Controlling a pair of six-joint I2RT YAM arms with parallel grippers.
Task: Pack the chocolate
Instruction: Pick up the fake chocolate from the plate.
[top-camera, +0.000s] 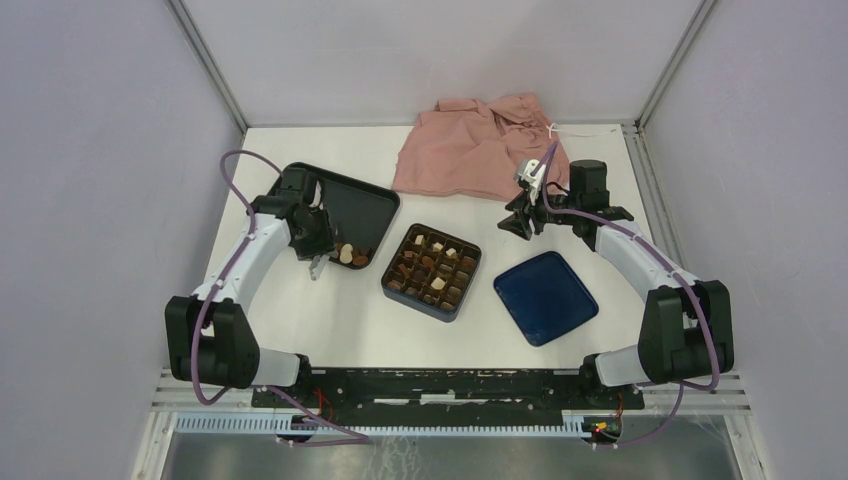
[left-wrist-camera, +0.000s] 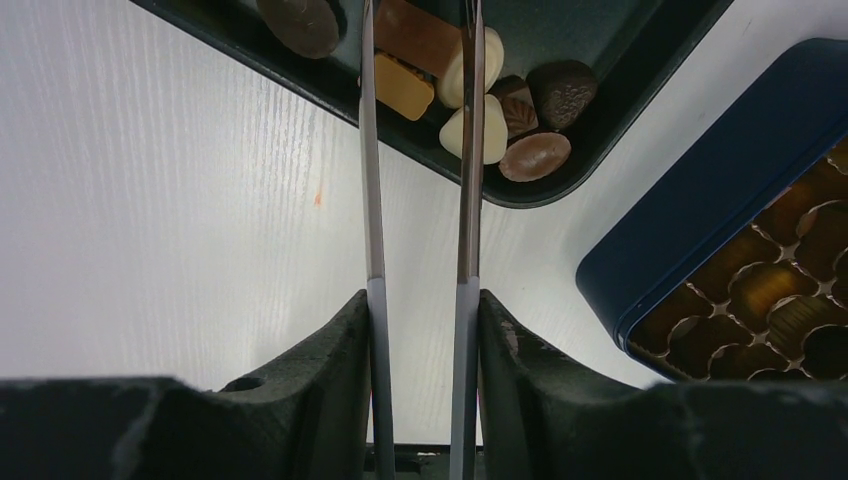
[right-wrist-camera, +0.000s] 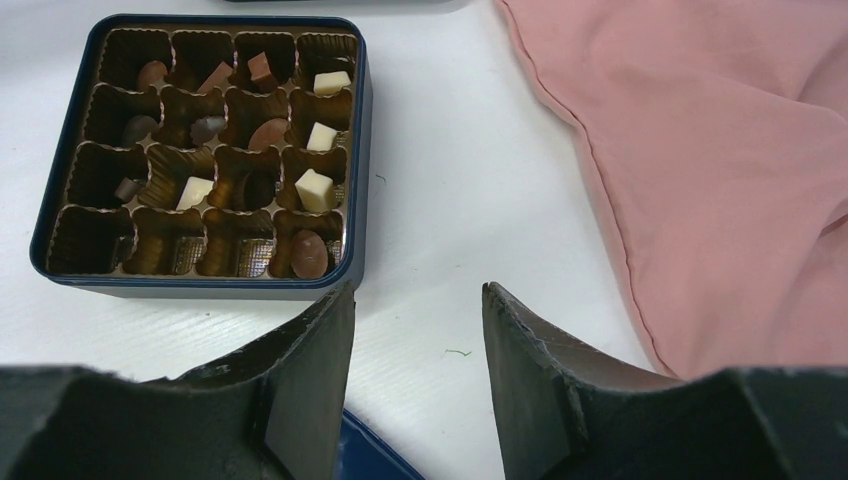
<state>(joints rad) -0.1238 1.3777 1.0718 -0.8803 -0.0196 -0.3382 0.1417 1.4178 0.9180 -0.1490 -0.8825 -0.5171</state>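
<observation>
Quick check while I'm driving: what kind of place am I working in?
Most likely a lab robot cell, not a kitchen or shop: a white table boxed in by plain walls on metal framing, left arm and right arm bolted to a rail, and staged props like the pink cloth.

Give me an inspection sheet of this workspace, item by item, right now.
Surface: white table, small orange speck on it.
Job's things: loose chocolate clustered in one corner of the black rectangular tray; more pieces in the dark blue square box with a gridded insert, several cells empty; dark blue lid lies beside it.
Clutter: crumpled pink cloth at the back.
Hands: left hand shut on thin metal tweezers reaching over the tray's chocolate; right hand open, empty.
Cables: purple cables looped along both arms.
Surroundings: pale enclosure walls.
</observation>
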